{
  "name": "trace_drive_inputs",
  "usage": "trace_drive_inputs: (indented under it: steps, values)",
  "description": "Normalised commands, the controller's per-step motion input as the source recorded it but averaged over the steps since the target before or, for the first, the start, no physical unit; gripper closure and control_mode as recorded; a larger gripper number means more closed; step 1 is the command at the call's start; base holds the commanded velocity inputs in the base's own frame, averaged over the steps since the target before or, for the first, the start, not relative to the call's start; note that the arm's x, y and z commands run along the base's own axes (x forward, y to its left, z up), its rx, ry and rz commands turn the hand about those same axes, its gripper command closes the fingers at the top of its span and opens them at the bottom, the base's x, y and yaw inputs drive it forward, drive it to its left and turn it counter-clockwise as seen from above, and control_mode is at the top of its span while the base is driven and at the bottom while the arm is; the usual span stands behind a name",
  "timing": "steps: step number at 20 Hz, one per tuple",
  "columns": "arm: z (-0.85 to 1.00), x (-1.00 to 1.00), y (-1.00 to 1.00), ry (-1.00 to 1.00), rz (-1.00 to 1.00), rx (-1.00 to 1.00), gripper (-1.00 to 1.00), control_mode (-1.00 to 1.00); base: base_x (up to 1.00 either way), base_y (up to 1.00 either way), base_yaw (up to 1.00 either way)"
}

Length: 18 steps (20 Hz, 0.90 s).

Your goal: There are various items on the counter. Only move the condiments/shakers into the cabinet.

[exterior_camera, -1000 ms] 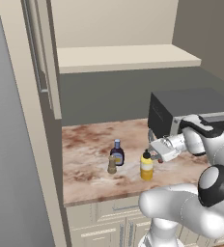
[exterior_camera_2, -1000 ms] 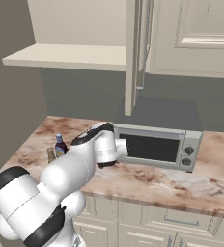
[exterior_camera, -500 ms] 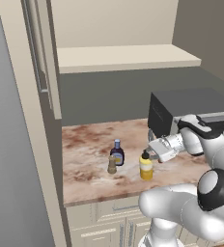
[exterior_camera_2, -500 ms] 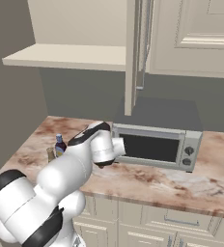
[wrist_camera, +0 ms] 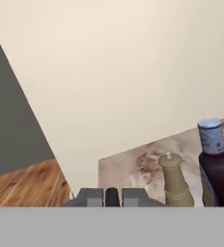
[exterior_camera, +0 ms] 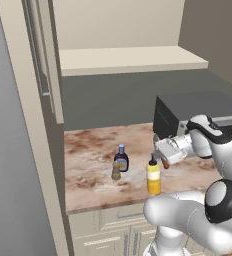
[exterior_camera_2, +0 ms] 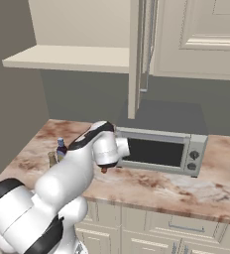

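On the bench, from left to right, stand 3 containers: a tan shaker, a dark bottle and a yellow bottle. The gripper has its jaws clenched on the yellow bottle's dark nozzle. A toaster oven sits behind.

Counter glossy marbled stone; cabinet shelf seemingly matt.

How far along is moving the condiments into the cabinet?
Nothing is on the cream cabinet shelf yet. The gripper is shut on the yellow squeeze bottle at its dark nozzle, on the marbled counter. Shelving it, the short tan pepper shaker and the blue-capped dark bottle remains.
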Motion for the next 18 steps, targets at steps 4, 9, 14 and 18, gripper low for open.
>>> trace_drive_inputs:
  steps: [4, 9, 14, 18]
  values:
    - [0.75, -0.02, 0.0, -0.18, -0.01, 0.0, 1.0, -1.0, 0.0, 0.0, 0.0]
    - [0.98, -0.01, 0.0, -0.26, -0.08, 0.0, 1.0, -1.0, 0.0, 0.0, 0.0]
    - [1.0, -0.09, 0.03, -0.36, -0.18, 0.0, 1.0, -1.0, 0.0, 0.0, 0.0]
    - [1.0, -0.02, 0.17, -0.4, -0.31, -0.02, 1.0, -1.0, 0.0, 0.0, 0.0]
